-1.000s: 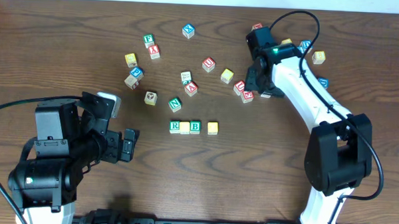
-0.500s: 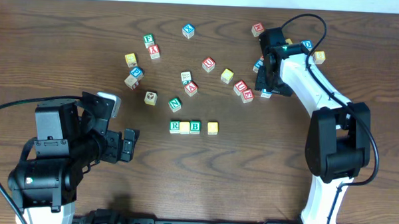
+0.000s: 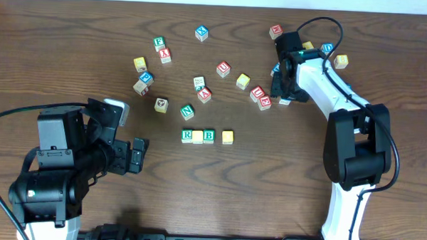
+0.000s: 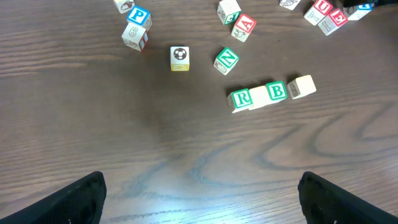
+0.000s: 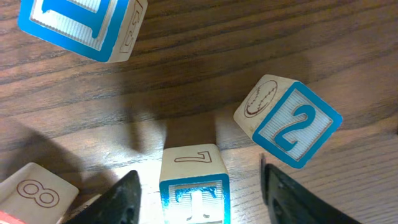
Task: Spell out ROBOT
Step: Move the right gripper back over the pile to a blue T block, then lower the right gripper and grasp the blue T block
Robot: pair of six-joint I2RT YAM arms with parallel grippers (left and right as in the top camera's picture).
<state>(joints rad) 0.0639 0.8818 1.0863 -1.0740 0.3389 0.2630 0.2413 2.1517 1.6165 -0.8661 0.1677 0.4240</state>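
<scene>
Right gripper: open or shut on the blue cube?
Open: its fingers flank the blue cube, gaps showing on both sides.

Right arm [image 3: 323,80]: wrist end swung to its right along the far side of the table [image 3: 73,72], and the elbow was drawn in toward the cubes.

Right gripper [image 3: 279,84]: shifted slightly away from the red-lettered pair. It now stands astride a blue-faced cube [image 5: 194,179], fingers [image 5: 124,198] on either side with gaps showing.

Red-lettered cube [image 3: 276,29] at the far edge: half covered by the wrist before, now in full view.

Small blue cube beside the forearm: now hidden beneath it.
</scene>
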